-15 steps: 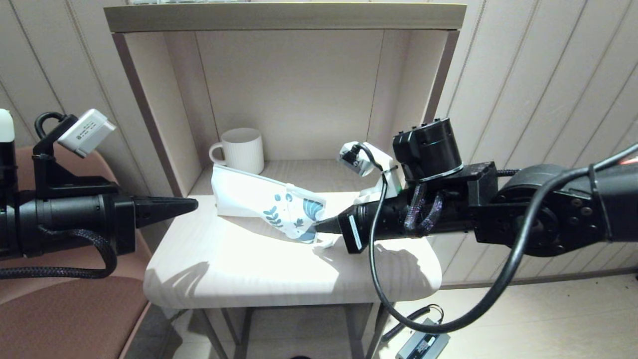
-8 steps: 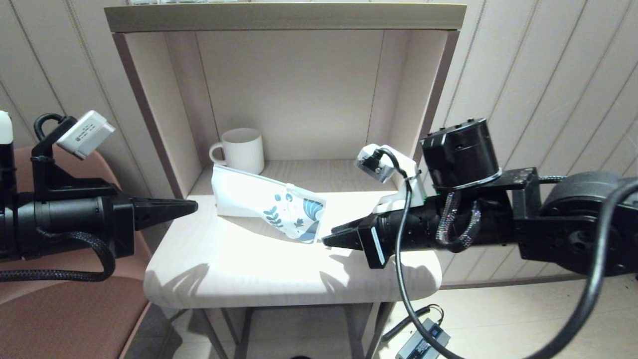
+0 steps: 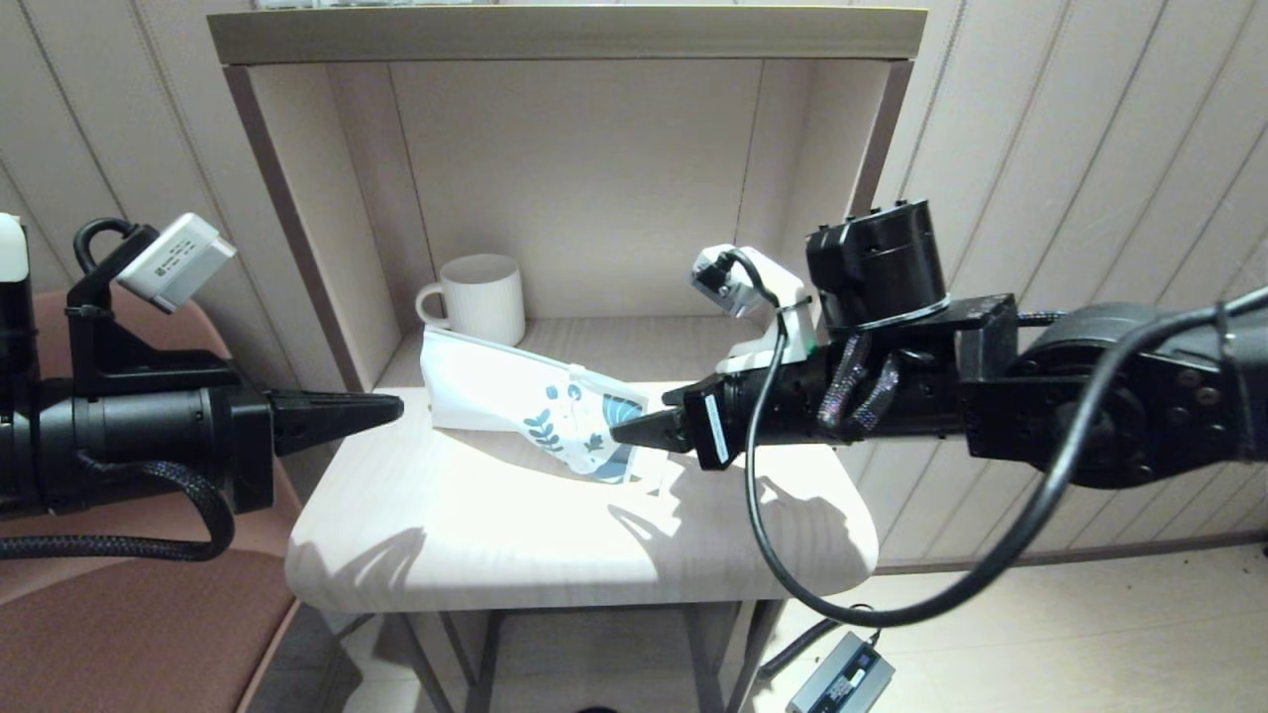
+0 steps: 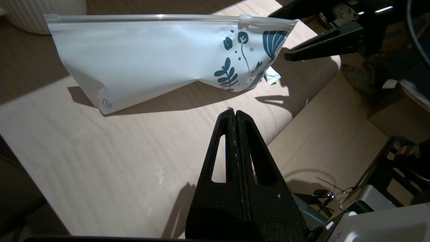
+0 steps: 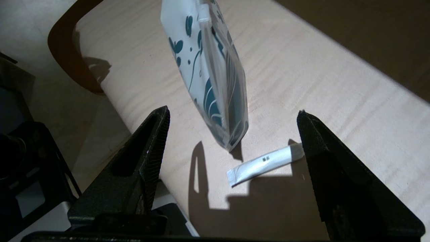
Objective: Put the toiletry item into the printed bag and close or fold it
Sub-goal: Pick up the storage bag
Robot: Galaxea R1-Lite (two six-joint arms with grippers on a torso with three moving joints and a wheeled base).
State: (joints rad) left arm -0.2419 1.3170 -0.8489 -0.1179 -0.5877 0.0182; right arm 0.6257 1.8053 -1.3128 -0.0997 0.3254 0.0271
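Note:
The printed bag [image 3: 525, 401] stands tilted on the light table [image 3: 475, 535]; its blue-printed end [image 4: 248, 53] points toward my right gripper. Its zip edge [image 4: 151, 16] runs along the top, with the slider [image 5: 204, 15] near the printed end. A small white toiletry sachet [image 5: 265, 161] lies flat on the table just beside the bag's printed corner [image 3: 651, 484]. My right gripper [image 5: 232, 111] is open, with the bag's end and the sachet in front of its wide gap, holding nothing. My left gripper [image 3: 394, 404] hovers shut at the table's left side, apart from the bag [image 4: 235, 112].
A white ribbed mug [image 3: 480, 297] stands behind the bag in the shelf alcove, whose side walls [image 3: 327, 228] flank the table. A brown chair [image 3: 139, 614] sits at left. A power adapter [image 3: 842, 678] lies on the floor at right.
My right gripper drew back to the right and opened, then came back left and slightly higher toward the bag's printed end. The left gripper barely moved. The bag has not moved.

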